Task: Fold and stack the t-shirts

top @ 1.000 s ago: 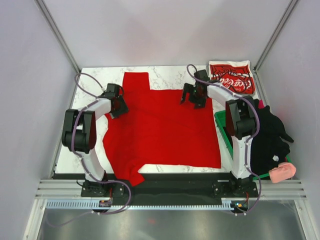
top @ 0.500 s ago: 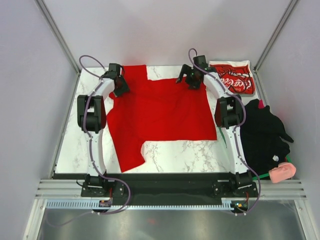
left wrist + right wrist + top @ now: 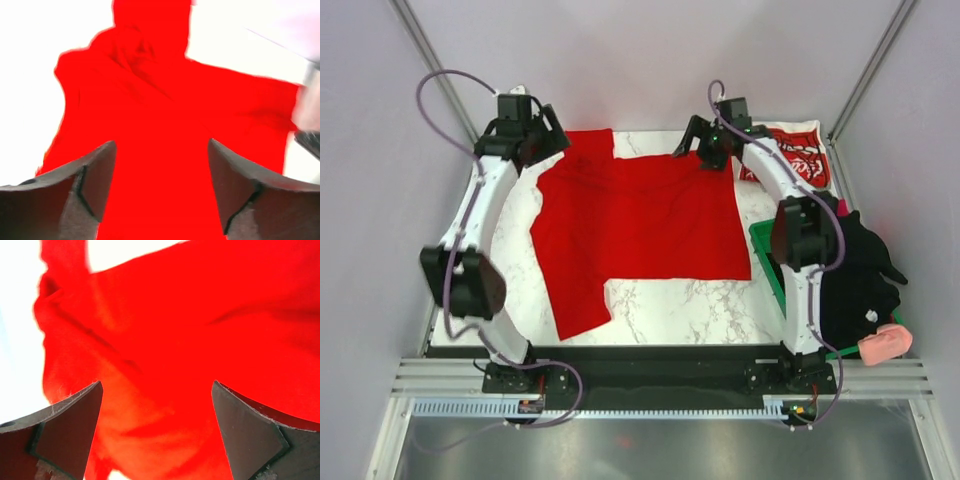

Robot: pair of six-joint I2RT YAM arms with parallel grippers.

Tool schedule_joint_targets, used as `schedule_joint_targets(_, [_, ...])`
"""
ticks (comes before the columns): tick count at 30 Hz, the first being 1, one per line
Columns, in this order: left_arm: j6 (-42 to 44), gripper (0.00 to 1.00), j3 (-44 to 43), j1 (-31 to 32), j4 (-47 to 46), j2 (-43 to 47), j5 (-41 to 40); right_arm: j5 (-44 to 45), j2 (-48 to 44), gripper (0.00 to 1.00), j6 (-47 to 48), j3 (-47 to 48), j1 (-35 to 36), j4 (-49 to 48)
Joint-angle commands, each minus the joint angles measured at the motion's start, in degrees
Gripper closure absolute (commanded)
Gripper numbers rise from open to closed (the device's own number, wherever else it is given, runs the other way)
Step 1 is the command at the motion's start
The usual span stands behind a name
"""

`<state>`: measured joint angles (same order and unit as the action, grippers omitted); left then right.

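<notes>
The plain red t-shirt lies spread on the marble table, one sleeve pointing to the back and one to the front left. My left gripper hangs open over the shirt's far left corner, and the left wrist view shows only red cloth between its fingers. Over the far right corner my right gripper is open too, with wrinkled red cloth under its fingers. The folded Coca-Cola t-shirt rests at the back right corner.
A green bin at the right edge holds a black garment, and a pink object lies by its near corner. Grey walls and slanted metal posts close in the table's back and sides.
Both arms reached toward the back and dragged the red shirt farther up the table. The left gripper closed partway, then opened and lifted off the cloth. The right gripper stayed open.
</notes>
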<state>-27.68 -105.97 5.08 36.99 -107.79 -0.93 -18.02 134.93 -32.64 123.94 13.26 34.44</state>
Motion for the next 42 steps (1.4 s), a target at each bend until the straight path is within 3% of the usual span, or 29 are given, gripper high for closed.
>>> schedule_joint_targets(1, [-2.46,0.21,14.44,0.89,2.03,18.8,-0.57,1.04,-20.52,0.02,1.88,-10.7,1.07,-0.6])
schedule_joint_targets(5, [-10.26,0.33,35.36,1.86,3.52,36.82,-3.99,8.35,-38.31,0.02,1.18,-34.33,2.73,0.02])
schedule_joint_targets(7, [-13.26,0.34,45.83,5.26,5.35,46.24,-6.35,10.36,-48.73,0.02,0.83,-47.7,3.44,-0.51])
schedule_joint_targets(9, [-18.09,0.34,51.99,10.1,7.55,50.46,-8.9,11.42,-55.45,0.02,-0.66,-59.0,4.41,-1.12])
schedule_joint_targets(10, [-20.28,0.32,53.14,16.13,11.14,50.74,-13.44,12.56,-61.48,0.02,-1.54,-62.12,4.41,-1.13])
schedule_joint_targets(13, [-30.47,0.25,56.74,25.29,17.04,50.31,-17.78,14.94,-72.04,0.02,-5.93,-71.62,4.67,1.07])
schedule_joint_targets(15, [-38.47,0.22,62.6,26.9,19.52,51.88,-15.87,14.16,-76.12,0.02,-9.17,-75.93,4.76,2.39])
schedule_joint_targets(20, [-50.08,0.33,74.58,29.55,20.13,66.35,-13.84,11.78,-83.25,0.02,-12.62,-79.37,8.0,4.06])
schedule_joint_targets(23, [-55.54,0.38,74.95,29.64,22.06,71.56,-15.59,12.39,-83.43,0.02,-12.97,-79.99,10.46,4.32])
schedule_joint_targets(26, [-56.87,0.38,73.64,29.55,23.38,69.31,-17.7,12.75,-82.9,0.02,-13.06,-80.96,11.88,4.59])
schedule_joint_targets(30, [-58.1,0.33,73.28,29.64,21.9,55.88,-15.52,13.71,-82.99,0.02,-13.24,-82.19,12.67,4.15])
schedule_joint_targets(33, [-58.01,0.34,74.68,30.33,17.33,50.94,-12.87,13.71,-82.81,0.02,-13.06,-82.45,12.67,3.71])
schedule_joint_targets(39, [-59.51,0.34,78.2,30.78,14.17,52.06,-16.38,13.8,-81.5,0.02,-11.48,-83.07,12.76,3.18])
schedule_joint_targets(42, [-59.25,0.39,79.17,30.78,12.93,51.63,-17.96,14.33,-79.92,0.02,-11.13,-84.03,12.76,2.31])
